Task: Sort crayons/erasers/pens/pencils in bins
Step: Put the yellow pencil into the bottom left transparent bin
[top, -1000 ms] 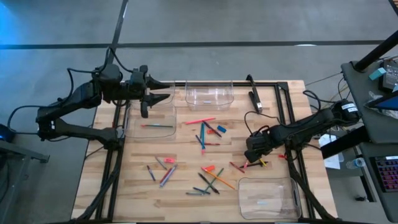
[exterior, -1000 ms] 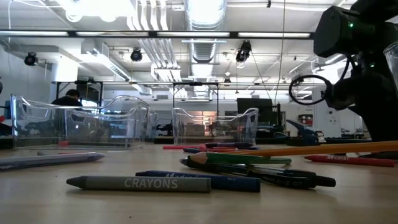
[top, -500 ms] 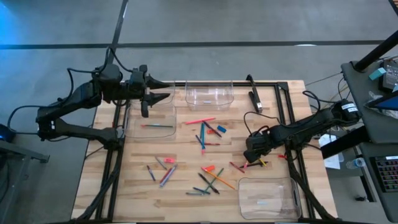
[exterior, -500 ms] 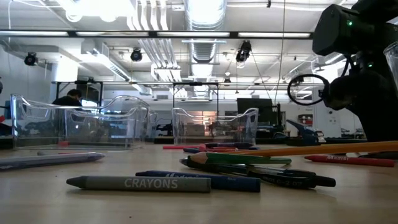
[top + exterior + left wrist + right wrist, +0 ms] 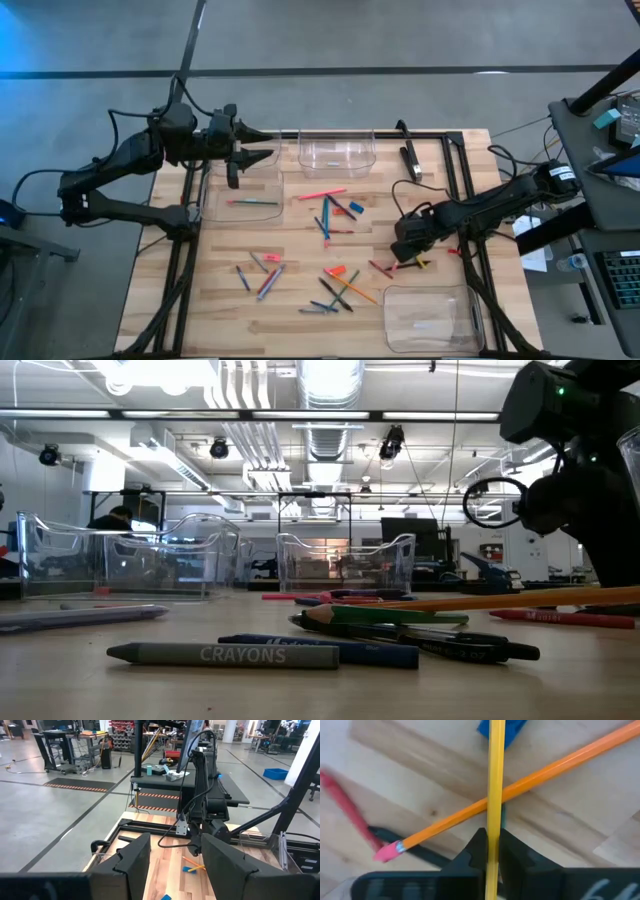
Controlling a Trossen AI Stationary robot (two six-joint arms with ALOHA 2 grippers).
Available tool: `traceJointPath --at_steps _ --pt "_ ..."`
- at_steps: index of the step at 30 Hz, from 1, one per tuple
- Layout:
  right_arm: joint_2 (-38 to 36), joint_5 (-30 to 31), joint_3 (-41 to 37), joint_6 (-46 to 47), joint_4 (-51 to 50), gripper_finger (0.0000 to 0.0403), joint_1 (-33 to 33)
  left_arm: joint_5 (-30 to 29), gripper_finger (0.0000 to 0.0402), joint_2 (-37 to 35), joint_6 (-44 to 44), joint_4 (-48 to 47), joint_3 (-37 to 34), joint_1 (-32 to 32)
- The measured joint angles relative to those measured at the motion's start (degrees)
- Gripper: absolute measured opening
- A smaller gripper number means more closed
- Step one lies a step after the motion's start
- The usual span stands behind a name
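Right fingers (image 5: 490, 851) have closed onto a yellow pencil (image 5: 495, 780); left fingers (image 5: 172, 865) parted; "CRAYONS" stick (image 5: 225, 654) unmoved.

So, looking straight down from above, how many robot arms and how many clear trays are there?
Robot arms: 2 (left, right)
Clear bins: 4 ()
Total: 6

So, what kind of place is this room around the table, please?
Probably an industrial lab or workshop. The low view shows exposed ceiling ducts and hanging lamps. The left wrist view shows a wide concrete floor with hazard-striped tape, work benches and shelves of parts beyond the wooden table.
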Motion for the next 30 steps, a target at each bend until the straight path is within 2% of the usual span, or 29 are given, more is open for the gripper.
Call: traceJointPath --at_steps 9,12,16,22,26,30 --pt "-0.66 1.51 11.41 -4.38 -8.06 0.0021 -0.02 0.00 0.0162 0.00 0.00 0.04 0.00 0.02" --pt "-0.60 5.75 16.86 -9.52 -7.95 0.0021 -0.60 0.00 0.0162 0.00 0.00 0.39 0.00 0.02" --pt "0.81 12.90 25.02 -18.53 -2.94 0.0020 -3.76 0.00 0.0162 -0.12 -0.02 0.54 1.55 0.02" --pt "9.55 14.23 38.08 -33.24 3.79 0.0020 -11.41 -0.05 0.0162 -1.51 -0.02 0.75 3.13 0.02" --pt "18.61 10.59 48.47 -42.71 3.89 0.0020 -15.09 -0.09 0.0162 -2.54 -0.11 0.34 2.93 0.02" --pt "27.19 6.57 58.67 -48.00 3.89 0.0020 -16.97 -0.12 0.0162 -3.86 -3.41 -0.61 2.89 0.02"
